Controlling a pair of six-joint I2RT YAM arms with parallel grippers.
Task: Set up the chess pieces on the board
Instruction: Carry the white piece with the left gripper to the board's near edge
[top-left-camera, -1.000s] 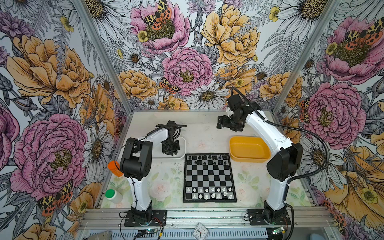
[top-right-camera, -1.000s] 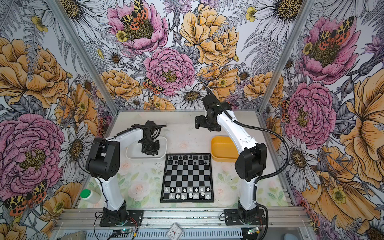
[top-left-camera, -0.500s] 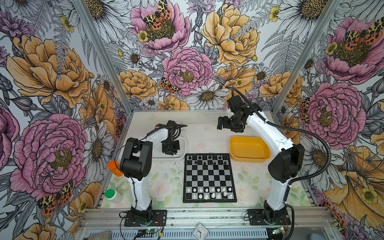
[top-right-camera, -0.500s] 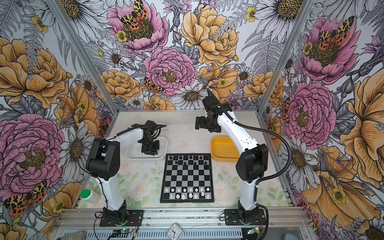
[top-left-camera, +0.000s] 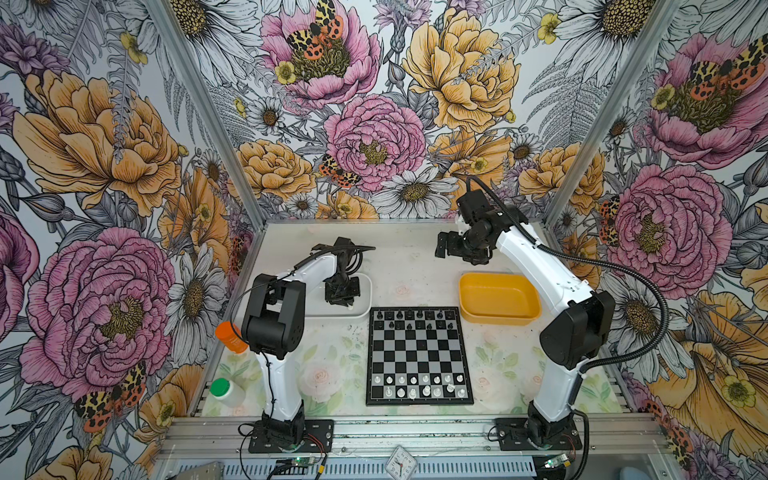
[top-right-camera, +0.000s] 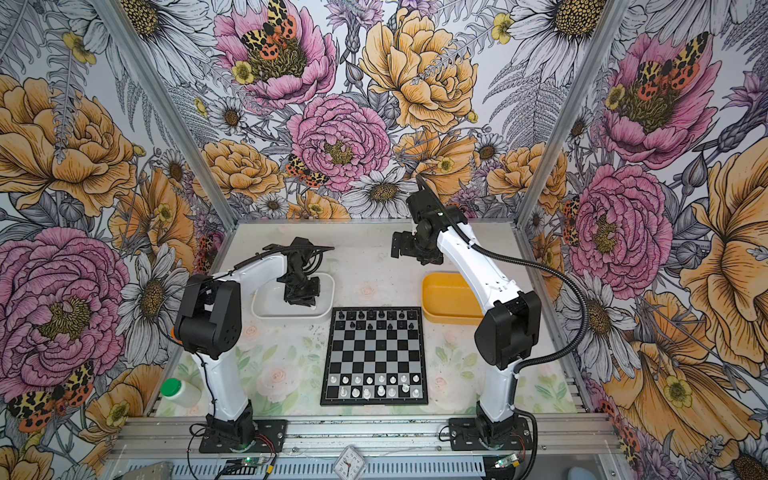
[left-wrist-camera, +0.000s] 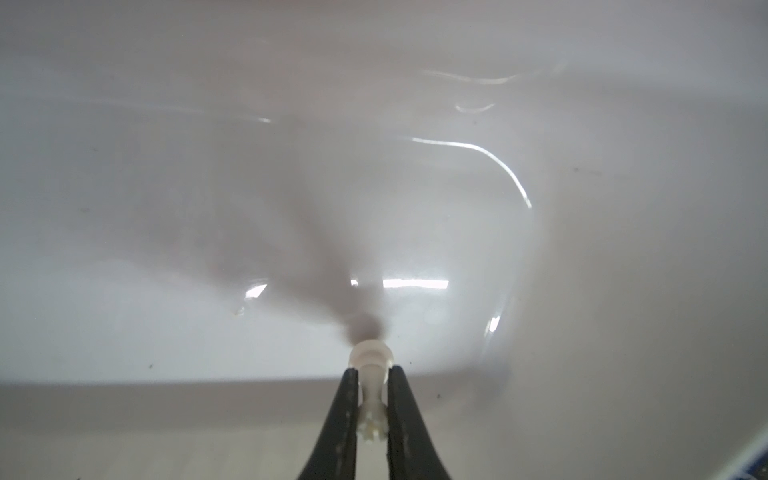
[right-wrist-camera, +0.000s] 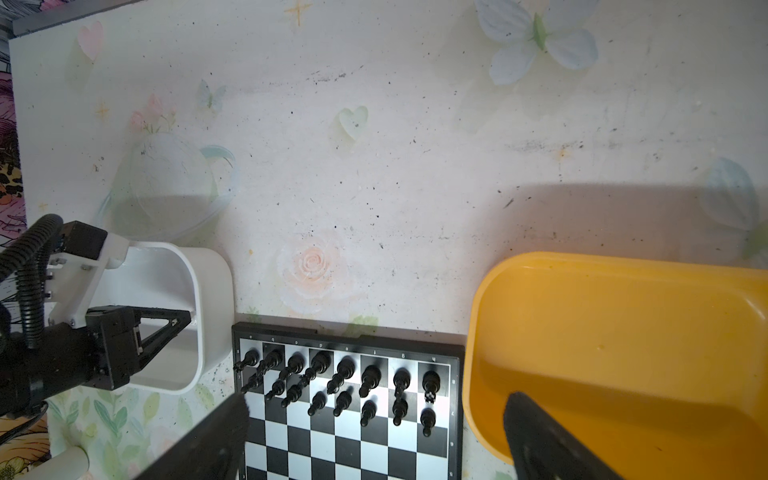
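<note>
The board (top-left-camera: 419, 353) (top-right-camera: 376, 353) lies at the table's middle front. Black chess pieces (top-left-camera: 415, 319) (right-wrist-camera: 345, 386) fill its two far rows and white ones (top-left-camera: 419, 384) stand in its two near rows. My left gripper (top-left-camera: 343, 297) (left-wrist-camera: 371, 376) reaches down into the white tray (top-left-camera: 361, 311), shut on a small white chess piece (left-wrist-camera: 371, 355). The piece's round base sticks out past the tips. My right gripper (top-left-camera: 446, 249) (right-wrist-camera: 376, 409) hangs open and empty, high over the back of the table. Below it are the board's far edge and the yellow tray (top-left-camera: 498, 299).
The yellow tray (right-wrist-camera: 602, 332), with nothing showing in it, sits right of the board's far corner. The white tray (right-wrist-camera: 208, 299) sits left of it. An orange-capped bottle (top-left-camera: 230, 336) and a green-capped white bottle (top-left-camera: 226, 390) stand by the left arm's base.
The left gripper has stayed down in the white tray. The right arm has shifted only slightly.
</note>
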